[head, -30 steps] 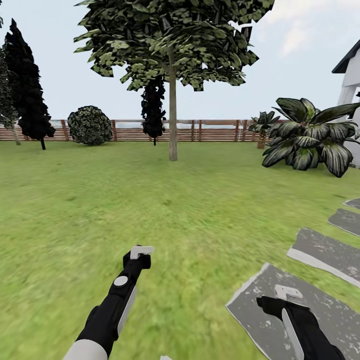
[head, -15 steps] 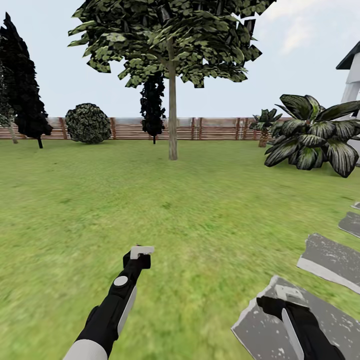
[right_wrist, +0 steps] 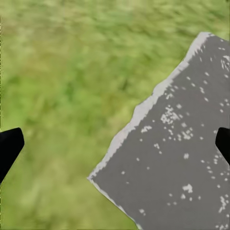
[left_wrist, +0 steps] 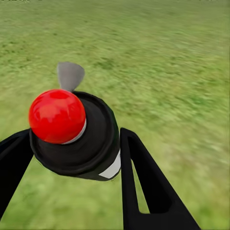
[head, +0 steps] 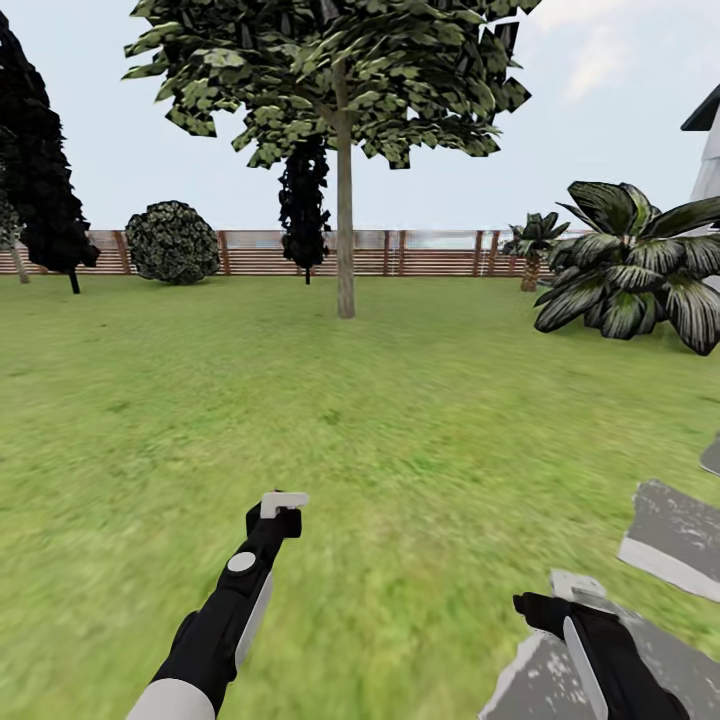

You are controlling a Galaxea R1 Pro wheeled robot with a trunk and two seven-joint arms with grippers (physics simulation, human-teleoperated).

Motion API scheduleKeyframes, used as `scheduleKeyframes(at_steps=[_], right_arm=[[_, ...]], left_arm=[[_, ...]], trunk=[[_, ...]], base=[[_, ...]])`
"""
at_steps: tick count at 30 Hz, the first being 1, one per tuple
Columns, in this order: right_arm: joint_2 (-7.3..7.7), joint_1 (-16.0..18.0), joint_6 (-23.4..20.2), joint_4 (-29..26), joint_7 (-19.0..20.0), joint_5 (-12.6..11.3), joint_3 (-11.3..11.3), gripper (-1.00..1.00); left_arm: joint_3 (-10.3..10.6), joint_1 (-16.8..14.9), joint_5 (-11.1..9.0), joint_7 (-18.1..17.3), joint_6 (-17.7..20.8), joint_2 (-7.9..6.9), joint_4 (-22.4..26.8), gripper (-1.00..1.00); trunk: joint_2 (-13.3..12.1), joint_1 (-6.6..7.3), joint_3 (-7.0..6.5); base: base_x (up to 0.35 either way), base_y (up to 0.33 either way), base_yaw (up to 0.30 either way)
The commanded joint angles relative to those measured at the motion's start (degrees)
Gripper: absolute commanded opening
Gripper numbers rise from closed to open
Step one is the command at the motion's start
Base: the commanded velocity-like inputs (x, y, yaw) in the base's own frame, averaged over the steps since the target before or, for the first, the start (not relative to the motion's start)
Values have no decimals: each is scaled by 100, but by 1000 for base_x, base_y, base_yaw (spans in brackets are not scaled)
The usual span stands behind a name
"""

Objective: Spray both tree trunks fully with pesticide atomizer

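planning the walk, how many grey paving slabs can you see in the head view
3: one grey paving slab under the right gripper, one beyond it to the right, one sliver at the right edge. More may lie out of frame.

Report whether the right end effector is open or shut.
Open: in the right wrist view the right end effector's fingers sit far apart, with nothing between them.

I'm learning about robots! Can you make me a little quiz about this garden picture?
1. True or false: the left end effector holds the pesticide atomizer.
2. What lies under the right end effector? A) grey paving slab and grass B) a pond C) a bush
3. What colour is the atomizer's round cap?

Key: 1 true. 2 A. 3 red. Bonus: the tree stands ahead, before the fence.
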State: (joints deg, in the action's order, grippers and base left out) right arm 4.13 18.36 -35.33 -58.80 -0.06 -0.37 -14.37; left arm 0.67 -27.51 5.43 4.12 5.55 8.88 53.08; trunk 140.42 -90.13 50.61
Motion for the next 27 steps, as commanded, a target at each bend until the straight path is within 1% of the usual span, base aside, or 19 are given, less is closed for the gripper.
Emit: scheduleKeyframes(at_steps=[1,27], right_arm=[[0,0,0,0,9,-7,2,100],[9,-2,8,9,24,-7,4,100]], left_arm=[[0,0,2,1,2,0,1,-100],[3,0,2,-1,2,0,1,-100]], trunk=[[0,0,0],[0,0,0]], base=[[337,0,0],[337,0,0]])
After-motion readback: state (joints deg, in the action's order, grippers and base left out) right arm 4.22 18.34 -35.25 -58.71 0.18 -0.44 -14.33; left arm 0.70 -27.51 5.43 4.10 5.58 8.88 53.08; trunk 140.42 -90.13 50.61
